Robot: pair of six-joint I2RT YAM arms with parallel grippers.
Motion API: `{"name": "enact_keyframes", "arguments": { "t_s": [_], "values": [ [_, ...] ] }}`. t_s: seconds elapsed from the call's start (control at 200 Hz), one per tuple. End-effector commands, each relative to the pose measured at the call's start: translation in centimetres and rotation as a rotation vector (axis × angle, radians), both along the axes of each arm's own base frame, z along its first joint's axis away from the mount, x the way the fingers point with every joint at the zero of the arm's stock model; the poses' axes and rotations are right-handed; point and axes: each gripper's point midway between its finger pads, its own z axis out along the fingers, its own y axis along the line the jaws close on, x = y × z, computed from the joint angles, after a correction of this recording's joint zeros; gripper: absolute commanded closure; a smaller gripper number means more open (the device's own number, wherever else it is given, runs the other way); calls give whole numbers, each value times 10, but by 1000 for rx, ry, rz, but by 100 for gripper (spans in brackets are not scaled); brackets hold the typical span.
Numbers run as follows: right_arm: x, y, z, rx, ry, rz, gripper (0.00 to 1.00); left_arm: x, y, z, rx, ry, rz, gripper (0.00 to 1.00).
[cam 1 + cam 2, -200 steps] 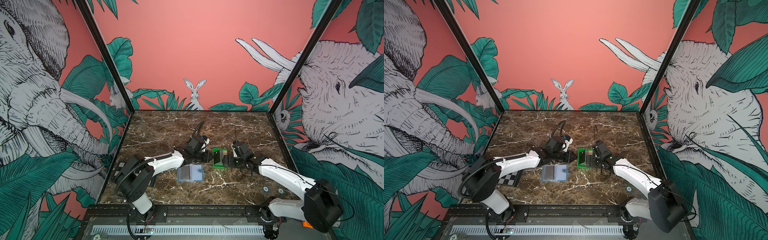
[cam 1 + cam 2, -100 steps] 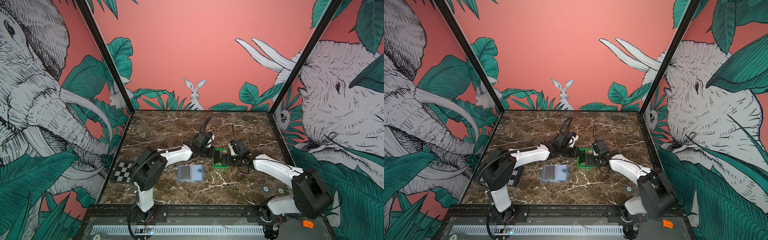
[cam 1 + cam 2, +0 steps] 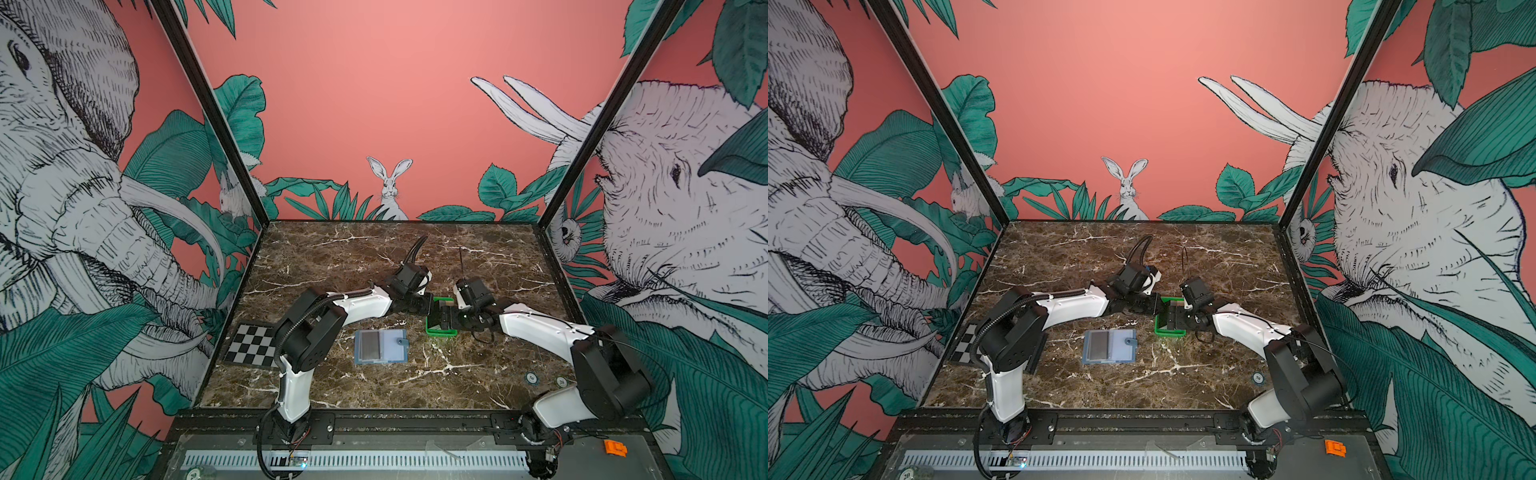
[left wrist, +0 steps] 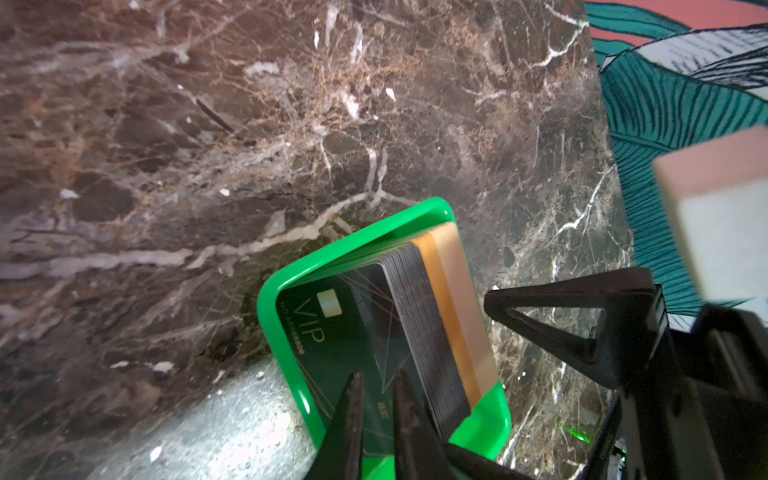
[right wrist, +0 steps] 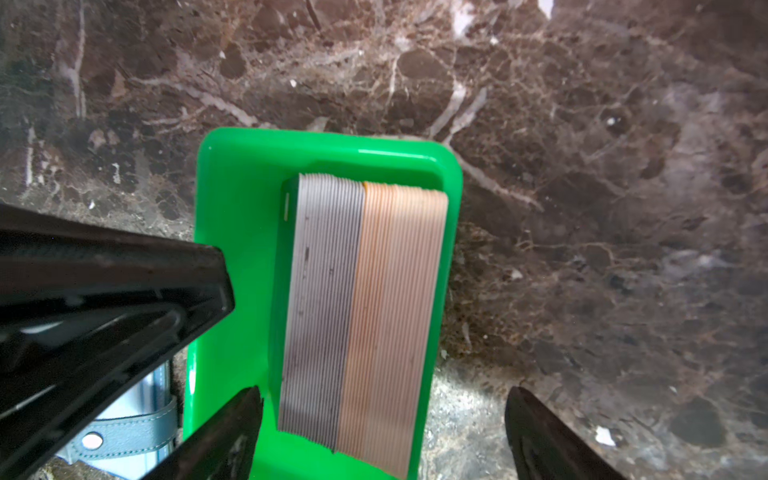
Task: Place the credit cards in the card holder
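Note:
The credit cards stand on edge as a stack (image 5: 361, 299) in a small green tray (image 5: 232, 166), grey ones beside tan ones. The black VIP card (image 4: 332, 332) fronts the stack. My left gripper (image 4: 378, 376) is at the tray from the left. Its fingers are nearly together, in front of the VIP card's face, with nothing between them. My right gripper (image 5: 382, 415) is open, one finger inside the tray and one outside, around the stack's near end. In both top views the grippers (image 3: 434, 309) (image 3: 451, 316) meet at the tray (image 3: 1169, 332). The slate-blue card holder (image 3: 380, 346) (image 3: 1109, 346) lies open with a grey rectangle in its left half.
A checkerboard plate (image 3: 253, 345) lies at the table's left edge, partly behind my left arm. Two small round markers (image 3: 531, 377) sit front right. The holder's snap tab (image 5: 124, 436) shows beside the tray. Enclosure walls stand on three sides.
My left gripper has edged slightly right at the tray. My right gripper has edged slightly left at the tray and stayed open.

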Motion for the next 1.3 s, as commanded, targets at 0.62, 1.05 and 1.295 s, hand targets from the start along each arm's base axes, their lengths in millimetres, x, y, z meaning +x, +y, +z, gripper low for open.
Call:
{"name": "enact_keyframes", "arguments": {
  "t_s": [0.62,1.05,1.295],
  "values": [
    [16,-17,19,-8,-52,-60,10,-8,9,-14,64,17,-29,87],
    [15,-17,29,9,-63,-57,10,-10,9,-20,67,31,-33,86],
    [15,-3,23,66,-39,-15,10,-9,6,-20,56,37,-29,86]
  ]
}}
